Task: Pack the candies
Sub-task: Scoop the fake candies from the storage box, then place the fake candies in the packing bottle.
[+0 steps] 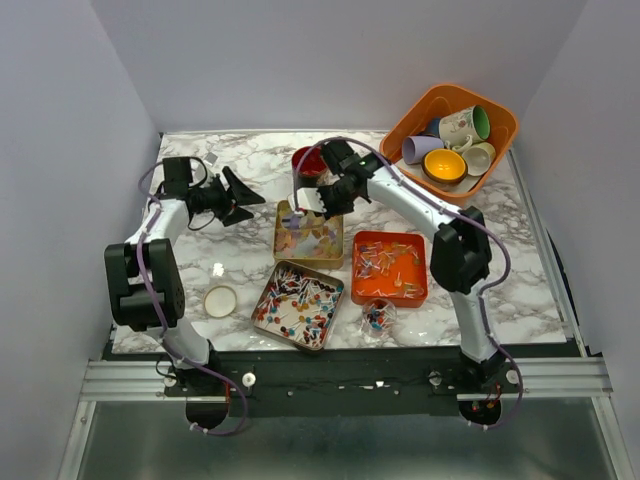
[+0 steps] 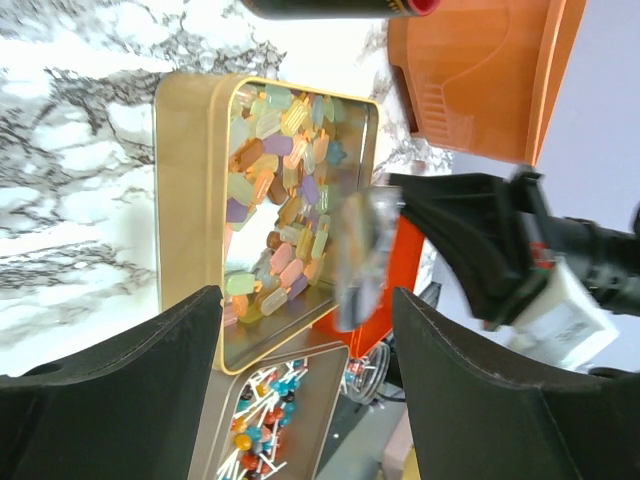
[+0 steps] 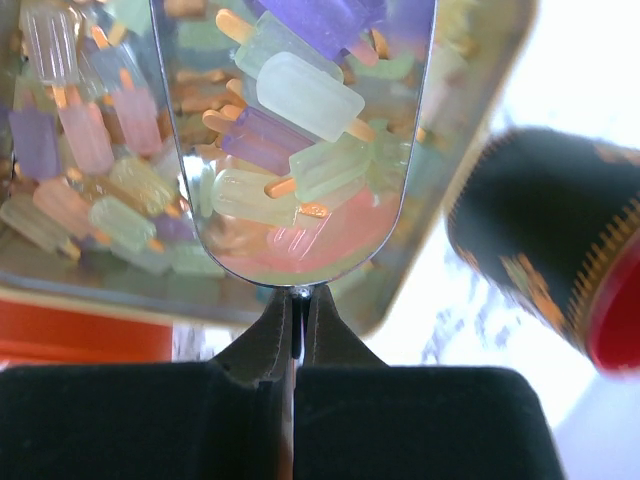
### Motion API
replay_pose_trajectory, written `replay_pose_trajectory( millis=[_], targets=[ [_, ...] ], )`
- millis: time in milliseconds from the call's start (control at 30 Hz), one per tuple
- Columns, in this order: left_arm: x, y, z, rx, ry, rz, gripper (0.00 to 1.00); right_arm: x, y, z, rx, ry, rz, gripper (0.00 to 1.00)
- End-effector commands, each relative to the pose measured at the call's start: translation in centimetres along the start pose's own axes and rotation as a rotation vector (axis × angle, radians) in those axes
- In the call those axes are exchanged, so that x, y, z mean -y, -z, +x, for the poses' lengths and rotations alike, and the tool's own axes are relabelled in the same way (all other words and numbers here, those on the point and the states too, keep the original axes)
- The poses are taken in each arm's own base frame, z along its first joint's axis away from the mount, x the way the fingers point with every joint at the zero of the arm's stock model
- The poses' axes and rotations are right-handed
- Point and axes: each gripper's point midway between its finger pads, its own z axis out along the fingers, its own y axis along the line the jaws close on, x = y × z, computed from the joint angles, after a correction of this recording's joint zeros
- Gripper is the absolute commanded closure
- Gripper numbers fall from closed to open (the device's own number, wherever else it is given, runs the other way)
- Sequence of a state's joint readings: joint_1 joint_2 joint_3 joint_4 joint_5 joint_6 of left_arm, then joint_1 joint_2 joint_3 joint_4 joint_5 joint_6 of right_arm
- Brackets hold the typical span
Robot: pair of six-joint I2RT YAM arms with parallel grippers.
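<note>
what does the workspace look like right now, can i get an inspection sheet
surface: marble table, no spilled candy seen
job's things: gold tin of pastel popsicle candies; second tin of lollipops; orange tray of sweets; small clear jar holding a few, round lid lying apart
clutter: orange basket of mugs; dark can behind the gold tin
grippers: left gripper open, empty; right gripper fingers shut on a clear plastic piece over the gold tin
cables: purple cables along both arms
surroundings: plain white walls, metal rail at the near edge
</note>
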State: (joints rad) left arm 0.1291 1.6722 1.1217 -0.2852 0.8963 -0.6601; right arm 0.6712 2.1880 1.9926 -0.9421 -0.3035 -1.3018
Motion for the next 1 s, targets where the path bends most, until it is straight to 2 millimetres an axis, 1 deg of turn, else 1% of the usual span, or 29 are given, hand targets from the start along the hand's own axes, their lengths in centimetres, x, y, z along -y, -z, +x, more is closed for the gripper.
replay_pose_trajectory(
  millis=[0, 33, 67, 100, 133, 167, 200, 233, 267, 300, 333, 367, 400, 433, 467, 500, 533, 567, 600, 633, 667, 700, 733, 767, 800, 833, 867, 933, 967],
  targets=[
    [1.3, 2.0, -0.4, 0.033, -0.122, -0.023, 0.24, 1.1, 5.4, -0.8, 0.012, -0.032, 0.117, 0.99],
    [1.4, 2.2, -0.5, 0.039, -0.133, -0.026, 0.23, 0.3, 5.5, -0.3, -0.004, -0.04, 0.104, 0.99],
    [1.3, 2.3, -0.3, 0.042, -0.132, -0.028, 0.23, 0.0, 5.9, -0.2, -0.006, -0.045, 0.108, 0.99],
    [1.7, 2.6, -0.3, 0.052, -0.145, -0.023, 0.24, -0.5, 6.5, -0.2, -0.008, -0.055, 0.113, 0.99],
    [1.9, 2.7, -0.2, 0.054, -0.149, -0.022, 0.23, -0.5, 8.0, -0.4, -0.01, -0.053, 0.141, 0.99],
    [1.8, 2.8, 0.1, 0.052, -0.147, -0.023, 0.23, -1.6, 8.2, -0.1, -0.021, -0.062, 0.127, 0.99],
    [2.1, 3.0, 0.3, 0.057, -0.154, -0.02, 0.23, -2.2, 8.7, -0.1, -0.024, -0.067, 0.126, 0.99],
    [2.2, 3.1, 0.3, 0.061, -0.16, -0.016, 0.24, -2.4, 10.4, -0.3, -0.03, -0.067, 0.155, 0.99],
    [2.1, 3.1, 0.5, 0.063, -0.161, -0.018, 0.23, -3.9, 10.5, 0.3, -0.051, -0.079, 0.125, 0.99],
    [2.4, 3.4, 0.6, 0.071, -0.173, -0.014, 0.23, -4.6, 11.0, 0.6, -0.064, -0.088, 0.125, 0.99],
    [2.5, 3.5, 0.6, 0.077, -0.185, -0.012, 0.23, -5.2, 11.8, 1.0, -0.09, -0.09, 0.135, 0.99],
    [2.3, 3.6, 0.8, 0.079, -0.184, -0.02, 0.23, -6.0, 13.5, 1.0, -0.1, -0.081, 0.157, 0.99],
    [2.6, 3.9, 0.9, 0.09, -0.195, -0.018, 0.23, -7.8, 13.4, 1.8, -0.127, -0.073, 0.124, 0.99],
    [2.8, 4.0, 0.9, 0.096, -0.205, -0.017, 0.23, -8.6, 14.0, 2.4, -0.162, -0.069, 0.127, 0.99],
    [2.5, 4.1, 1.3, 0.095, -0.2, -0.019, 0.23, -9.5, 15.7, 2.4, -0.173, -0.061, 0.15, 0.99],
    [2.8, 4.5, 1.3, 0.117, -0.206, -0.026, 0.23, -11.2, 15.5, 3.4, -0.206, -0.067, 0.116, 0.99],
    [2.7, 4.6, 1.4, 0.128, -0.199, -0.038, 0.23, -12.0, 16.0, 4.0, -0.24, -0.061, 0.107, 0.99],
    [2.2, 4.6, 2.0, 0.129, -0.18, -0.045, 0.23, -13.5, 16.5, 4.3, -0.26, -0.064, 0.075, 0.99],
    [2.8, 5.1, 2.1, 0.151, -0.191, -0.037, 0.23, -14.4, 17.5, 4.4, -0.271, -0.062, 0.08, 0.99],
    [3.1, 5.3, 2.2, 0.164, -0.195, -0.035, 0.22, -15.8, 17.6, 5.0, -0.303, -0.053, 0.054, 0.99],
    [2.7, 5.4, 2.6, 0.167, -0.185, -0.042, 0.21, -16.8, 18.1, 5.7, -0.348, -0.049, 0.037, 0.99],
    [3.2, 5.8, 2.8, 0.182, -0.198, -0.038, 0.21, -17.4, 18.4, 5.9, -0.365, -0.041, 0.031, 0.99],
    [3.3, 6.0, 2.9, 0.19, -0.206, -0.039, 0.21, -18.1, 19.3, 6.0, -0.389, -0.022, 0.045, 0.99],
    [3.1, 6.1, 3.1, 0.195, -0.215, -0.043, 0.21, -19.4, 19.2, 6.5, -0.413, -0.016, 0.012, 0.99],
    [3.6, 6.5, 3.2, 0.21, -0.234, -0.038, 0.21, -20.2, 19.3, 6.8, -0.431, -0.006, 0.003, 0.99],
    [3.6, 6.6, 3.2, 0.224, -0.244, -0.041, 0.21, -20.9, 19.8, 6.9, -0.456, 0.019, 0.009, 0.99],
    [3.5, 6.7, 3.3, 0.231, -0.245, -0.046, 0.2, -22.3, 19.4, 7.4, -0.479, 0.025, -0.027, 0.99],
    [4.0, 7.2, 3.3, 0.256, -0.269, -0.04, 0.2, -23.6, 19.4, 7.4, -0.516, 0.053, -0.044, 0.99],
    [3.8, 7.3, 3.4, 0.266, -0.273, -0.047, 0.2, -24.6, 19.6, 7.6, -0.533, 0.065, -0.063, 0.99]
  ],
)
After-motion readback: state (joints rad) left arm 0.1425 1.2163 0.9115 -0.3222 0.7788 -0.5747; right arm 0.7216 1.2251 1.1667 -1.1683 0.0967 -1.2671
